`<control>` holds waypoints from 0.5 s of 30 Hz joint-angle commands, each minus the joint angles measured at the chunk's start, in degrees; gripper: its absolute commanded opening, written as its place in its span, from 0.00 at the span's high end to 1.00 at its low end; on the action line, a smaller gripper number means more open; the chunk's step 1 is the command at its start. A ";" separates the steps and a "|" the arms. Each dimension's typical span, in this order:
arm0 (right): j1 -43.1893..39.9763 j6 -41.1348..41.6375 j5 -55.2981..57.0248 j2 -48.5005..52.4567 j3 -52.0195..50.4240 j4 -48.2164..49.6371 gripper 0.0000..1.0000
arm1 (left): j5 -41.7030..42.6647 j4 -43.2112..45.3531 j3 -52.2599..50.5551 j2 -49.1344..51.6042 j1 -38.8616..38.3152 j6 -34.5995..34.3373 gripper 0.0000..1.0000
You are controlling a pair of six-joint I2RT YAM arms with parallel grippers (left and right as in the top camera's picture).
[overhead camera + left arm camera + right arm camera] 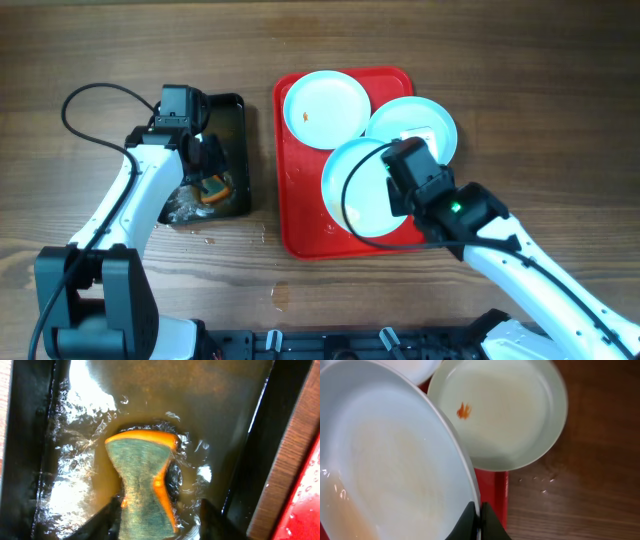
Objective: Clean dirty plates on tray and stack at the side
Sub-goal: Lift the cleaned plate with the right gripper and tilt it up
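Three pale plates are over the red tray (298,225). One plate (325,108) lies at the tray's back left with an orange smudge; it also shows in the right wrist view (505,415). A second plate (432,122) lies at the back right, partly hidden by my right arm. My right gripper (405,165) is shut on the rim of the third plate (362,192), which is tilted above the tray. The right wrist view shows the fingers (480,510) pinching that plate (395,460). My left gripper (157,520) is open with its fingers on either side of a sponge (142,475).
A black tray (236,110) of murky water stands left of the red tray, holding the green-and-orange sponge (213,188). Its wall shows in the left wrist view (272,430). Water drops lie on the wooden table (270,290) in front of the trays.
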 commanded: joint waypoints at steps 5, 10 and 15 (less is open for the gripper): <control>12.66 -2.27 27.76 -1.16 3.30 -0.66 0.96 | 2.69 0.33 -0.28 -4.37 0.22 0.50 0.34; 20.98 -2.51 43.95 -1.05 3.30 -0.52 0.96 | 3.98 0.42 -0.28 -8.24 0.22 0.48 0.34; 25.64 -8.20 47.21 -1.01 3.28 0.11 0.96 | 4.00 0.39 -0.28 -9.86 0.22 0.46 0.32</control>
